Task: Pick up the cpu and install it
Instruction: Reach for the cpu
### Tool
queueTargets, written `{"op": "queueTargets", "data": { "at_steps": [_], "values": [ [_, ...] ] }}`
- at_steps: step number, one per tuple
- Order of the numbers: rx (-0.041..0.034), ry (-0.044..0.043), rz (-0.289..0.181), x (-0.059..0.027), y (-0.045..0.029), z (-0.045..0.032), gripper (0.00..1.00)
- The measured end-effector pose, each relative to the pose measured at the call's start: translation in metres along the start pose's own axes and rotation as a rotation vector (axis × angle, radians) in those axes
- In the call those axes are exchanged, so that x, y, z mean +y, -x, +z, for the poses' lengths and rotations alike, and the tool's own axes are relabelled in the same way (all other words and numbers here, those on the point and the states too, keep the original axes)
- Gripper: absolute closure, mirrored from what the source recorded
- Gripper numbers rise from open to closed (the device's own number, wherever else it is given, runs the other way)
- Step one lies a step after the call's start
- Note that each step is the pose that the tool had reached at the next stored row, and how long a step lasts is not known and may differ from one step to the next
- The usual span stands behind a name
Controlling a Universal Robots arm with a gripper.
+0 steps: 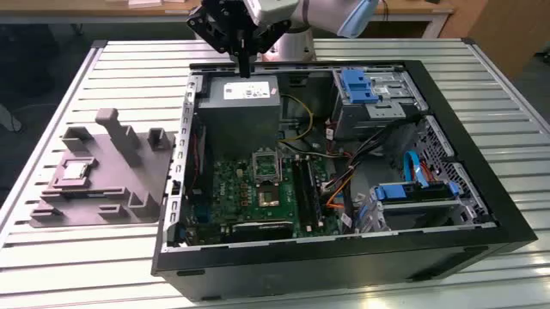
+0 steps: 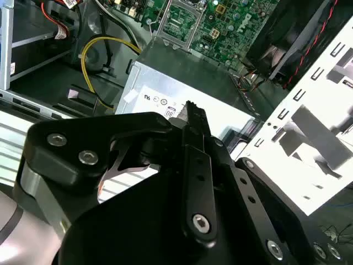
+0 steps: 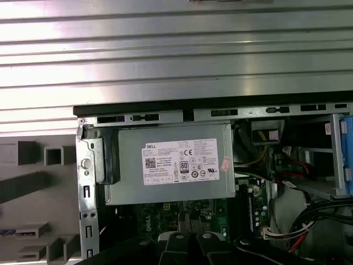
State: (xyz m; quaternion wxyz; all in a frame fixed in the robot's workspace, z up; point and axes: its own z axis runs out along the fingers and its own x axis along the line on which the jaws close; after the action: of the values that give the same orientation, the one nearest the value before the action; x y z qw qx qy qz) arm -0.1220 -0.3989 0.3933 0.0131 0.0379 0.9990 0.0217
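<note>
The cpu (image 1: 76, 170), a small pale silvery square, lies flat in a recess of the grey plastic fixture (image 1: 112, 187) at the exterior view's left, beside the open computer case (image 1: 344, 257). My gripper (image 1: 246, 72) hangs high over the case's back edge, above the grey power supply (image 1: 245, 96), well away from the cpu. Its black fingers (image 2: 194, 118) sit together with nothing between them. The motherboard socket (image 1: 266, 166), metal-framed, lies in the middle of the green board (image 1: 257, 199); it also shows in the second wrist view as the socket (image 2: 179, 25).
Blue drive brackets (image 1: 357, 87) and bundled cables (image 1: 361, 161) fill the case on the exterior view's right. A yellow cable (image 2: 96, 55) loops beside the power supply (image 3: 174, 163). The case stands on a slatted metal table (image 1: 129, 64); the fixture's posts (image 3: 33, 185) rise beside the case wall.
</note>
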Motion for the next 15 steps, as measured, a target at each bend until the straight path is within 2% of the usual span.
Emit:
{"op": "queueTargets", "data": {
  "at_steps": [5, 15],
  "values": [
    [0.0000, 0.0001, 0.000, 0.0000, -0.0001, 0.0000, 0.89],
    [0.0000, 0.0001, 0.000, -0.0004, -0.0048, -0.0001, 0.89]
  ]
}}
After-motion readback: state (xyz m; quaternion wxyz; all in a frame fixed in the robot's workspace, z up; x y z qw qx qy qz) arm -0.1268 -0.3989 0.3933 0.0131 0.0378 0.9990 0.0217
